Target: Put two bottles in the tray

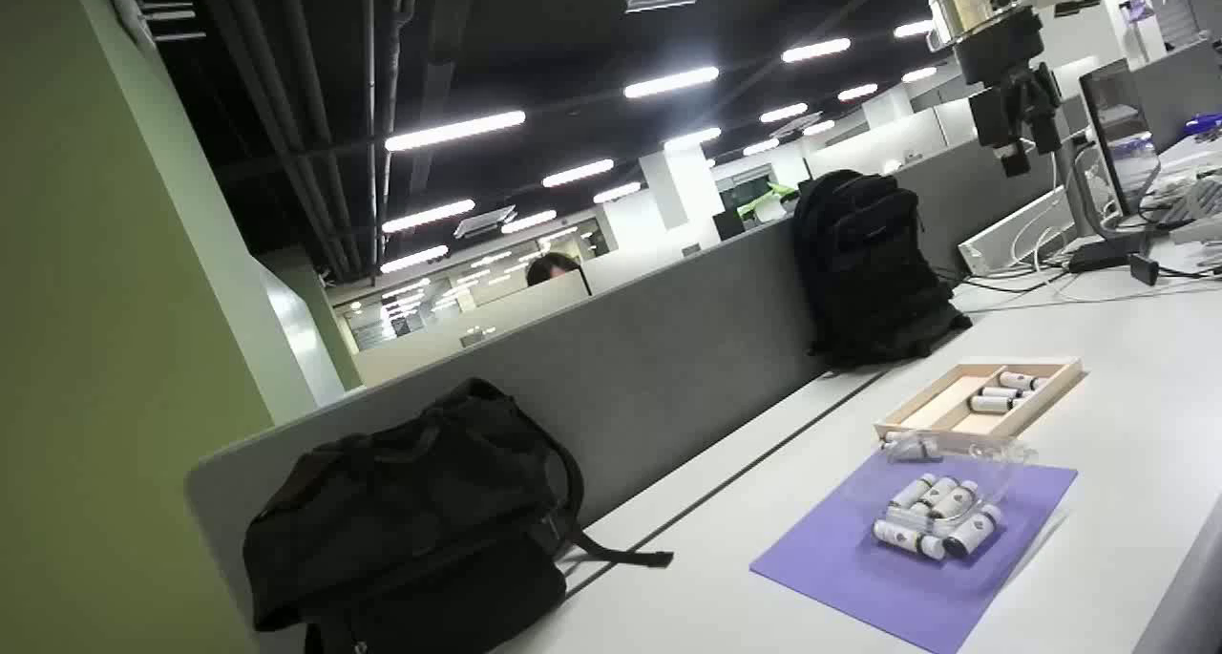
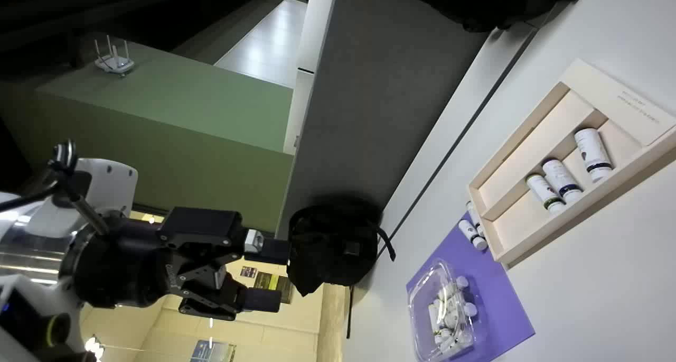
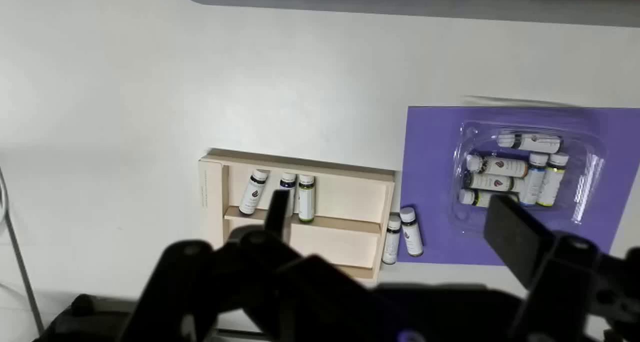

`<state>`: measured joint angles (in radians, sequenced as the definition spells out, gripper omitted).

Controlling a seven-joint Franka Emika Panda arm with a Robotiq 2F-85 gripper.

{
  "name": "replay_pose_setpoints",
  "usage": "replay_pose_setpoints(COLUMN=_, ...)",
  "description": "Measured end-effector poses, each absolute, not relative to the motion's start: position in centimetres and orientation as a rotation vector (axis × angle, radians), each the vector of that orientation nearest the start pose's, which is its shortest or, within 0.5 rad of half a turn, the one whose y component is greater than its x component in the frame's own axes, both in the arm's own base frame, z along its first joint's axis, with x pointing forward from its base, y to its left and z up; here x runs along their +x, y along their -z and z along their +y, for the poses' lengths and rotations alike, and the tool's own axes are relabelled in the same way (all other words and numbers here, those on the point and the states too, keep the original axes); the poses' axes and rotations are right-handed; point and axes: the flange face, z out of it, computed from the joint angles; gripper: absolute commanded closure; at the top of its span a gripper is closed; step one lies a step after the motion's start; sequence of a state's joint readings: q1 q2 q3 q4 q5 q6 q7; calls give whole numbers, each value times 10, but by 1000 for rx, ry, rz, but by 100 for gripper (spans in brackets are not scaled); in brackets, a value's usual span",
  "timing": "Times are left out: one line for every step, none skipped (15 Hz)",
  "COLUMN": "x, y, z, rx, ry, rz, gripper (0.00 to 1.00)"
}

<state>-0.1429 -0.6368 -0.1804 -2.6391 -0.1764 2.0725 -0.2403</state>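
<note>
Bottles (image 3: 412, 234) lie in three groups, taken left to right in my wrist view. Left: three in the tray (image 3: 350, 197), loose, in the left half of one compartment; a bottle set down too near could roll or knock these. Middle: two side by side, just outside the tray's right-hand wall. Likeliest picks, I judge. Risk: scant room between wall and nearer bottle, so I could strike the wall and shove the tray; the pair lie so close that jaws meant for one may nudge its neighbour away. Right: the rest, jumbled at odd angles in a clear plastic box (image 3: 584, 182) on the purple mat (image 3: 440, 152). See-through edges are easily misjudged; a snag would drag box and contents.

Gripper (image 2: 272, 276): jaws spread wide, nothing between them. Both exterior views have it high, well apart from tray and bottles, fingers (image 2: 264, 300) pointing down at the table (image 3: 300, 82). In the wrist view the finger at left masks part of a tray bottle, the one at right part of the box. Lining up from this height invites error; I'd descend, then recheck before closing.
</note>
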Motion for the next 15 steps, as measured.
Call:
replay_pose_setpoints(x=337, y=-446, z=-122, rx=-3206, ry=81, rz=-45, gripper=0)
replay_pose_setpoints(x=337, y=-446, z=-122, rx=-3206, ry=81, rz=-45, gripper=0)
replay_pose_setpoints(x=337, y=-446, z=-122, rx=-3206, ry=81, rz=-45, gripper=0)
replay_pose_setpoints(x=337, y=-446, z=-122, rx=-3206, ry=81, rz=-45, gripper=0)
replay_pose_setpoints(x=337, y=-446, z=-122, rx=-3206, ry=81, rz=-45, gripper=0)
replay_pose_setpoints(x=337, y=-446, z=-122, rx=-3206, ry=81, rz=-45, gripper=0)
replay_pose_setpoints(x=337, y=-446, z=-122, rx=-3206, ry=81, rz=-45, gripper=0)
replay_pose_setpoints(x=337, y=-446, z=-122, rx=-3206, ry=81, rz=-45, gripper=0)
replay_pose_setpoints(x=337, y=-446, z=-122, rx=-3206, ry=81, rz=-45, gripper=0)
replay_pose_setpoints(x=339, y=-446, z=-122, rx=-3207, ry=91, rz=-55, gripper=0)
replay_pose_setpoints(x=344, y=-447, z=-123, rx=-3208, ry=128, rz=-75, gripper=0)
replay_pose_setpoints(x=353, y=-447, z=-122, rx=-3204, ry=179, rz=-100, gripper=0)
replay_pose_setpoints(x=366, y=-447, z=-122, rx=-3194, ry=228, rz=-133, gripper=0)
replay_pose_setpoints(x=383, y=-445, z=-120, rx=-3179, ry=262, rz=-177, gripper=0)
replay_pose_setpoints(x=401, y=-440, z=-118, rx=-3156, ry=275, rz=-228, gripper=0)
